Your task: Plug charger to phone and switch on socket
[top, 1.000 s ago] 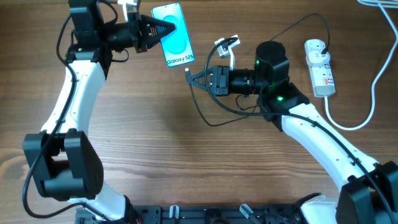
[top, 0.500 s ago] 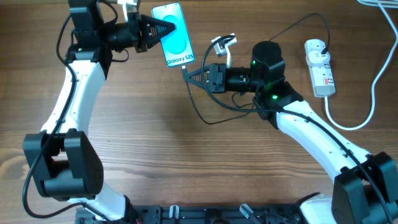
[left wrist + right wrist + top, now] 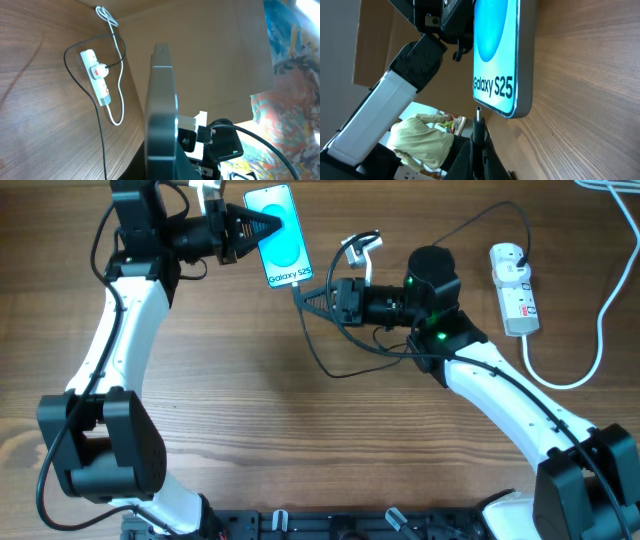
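Note:
The phone (image 3: 278, 235) has a cyan screen reading "Galaxy S25". My left gripper (image 3: 262, 226) is shut on its upper left edge and holds it at the table's far side. It shows edge-on in the left wrist view (image 3: 161, 115) and face-on in the right wrist view (image 3: 502, 50). My right gripper (image 3: 308, 300) is shut on the charger plug (image 3: 478, 125), whose metal tip sits just below the phone's bottom edge, a small gap apart. The thin black cable (image 3: 350, 360) loops back toward the socket (image 3: 513, 288), a white power strip at far right, also in the left wrist view (image 3: 96, 75).
A thick white lead (image 3: 590, 330) runs from the socket off the table's right edge. A brown board (image 3: 210, 55) stands behind the table. Bare wood table (image 3: 300, 450) fills the middle and front.
My right gripper has moved slightly forward with the plug, closing on the phone's bottom edge. The left arm and phone have not moved.

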Robot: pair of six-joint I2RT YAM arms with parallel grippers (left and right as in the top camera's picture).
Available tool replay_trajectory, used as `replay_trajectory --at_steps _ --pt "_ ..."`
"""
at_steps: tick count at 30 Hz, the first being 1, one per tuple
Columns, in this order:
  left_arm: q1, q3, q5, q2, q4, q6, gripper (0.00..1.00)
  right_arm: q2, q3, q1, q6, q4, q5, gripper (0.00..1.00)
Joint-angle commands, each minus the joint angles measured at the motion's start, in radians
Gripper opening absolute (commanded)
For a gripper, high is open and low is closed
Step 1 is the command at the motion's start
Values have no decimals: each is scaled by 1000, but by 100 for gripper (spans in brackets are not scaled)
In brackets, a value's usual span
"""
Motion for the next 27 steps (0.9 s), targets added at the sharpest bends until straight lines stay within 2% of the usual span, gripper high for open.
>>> replay_trajectory --at_steps 1,5,9,13,27 --pt "4 14 13 -19 8 -5 4 17 5 5 50 9 -43 4" --pt "4 14 47 -19 38 -6 4 73 5 5 117 103 -107 4" --pt "5 14 50 -21 41 -6 4 133 5 5 126 162 -139 4" --pt "5 14 54 -21 41 -6 4 133 5 4 126 303 -202 4" --pt "5 14 53 -21 41 -18 4 133 -11 -47 142 301 -180 4"
